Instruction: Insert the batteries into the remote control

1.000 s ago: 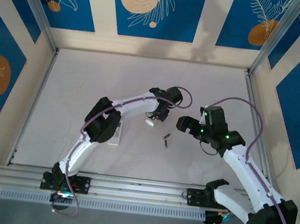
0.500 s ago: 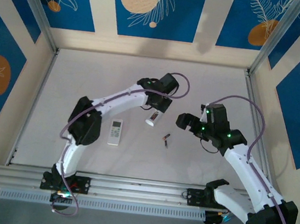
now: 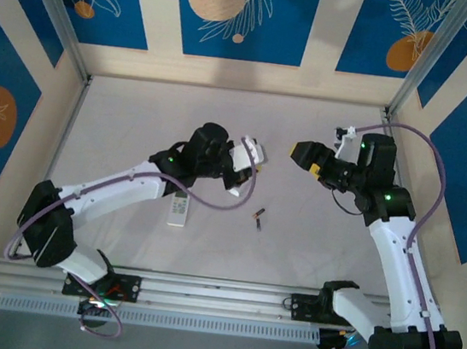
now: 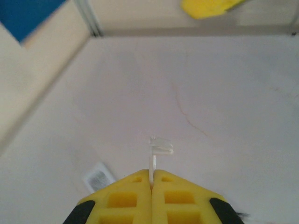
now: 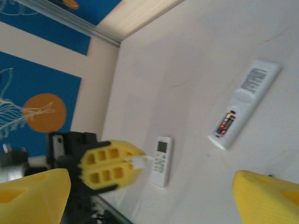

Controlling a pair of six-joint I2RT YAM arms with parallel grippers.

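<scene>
While the left gripper (image 4: 153, 173) hangs above the middle of the bench (image 3: 119, 125), its jaws are pressed together on 1 thin white piece (image 4: 157, 148) that sticks out past the tips; what that piece is I cannot tell. The right gripper (image 3: 306, 156) hangs toward the bench's right edge, facing the left one and well apart from it; its 2 yellow fingers (image 5: 32, 196) stand wide apart with nothing between them.

2 remotes lie on the bench, apart from each other. The long remote (image 5: 244, 103) lies back up and slanted, with a printed label at one end; its battery bay is uncovered near the other end, with something orange and blue inside that is too small to name. The short remote (image 3: 179, 210) lies face up, left of the middle and nearer the near edge, its screen end toward the back edge.

The batteries (image 3: 258, 218) lie loose on the bench, right of the short remote and well apart from it; they are about midway between the left and right edges, closer to the near edge than the back. They look like 2 small dark cells close together, though the count is hard to be sure of at that size; neither gripper touches them.
</scene>
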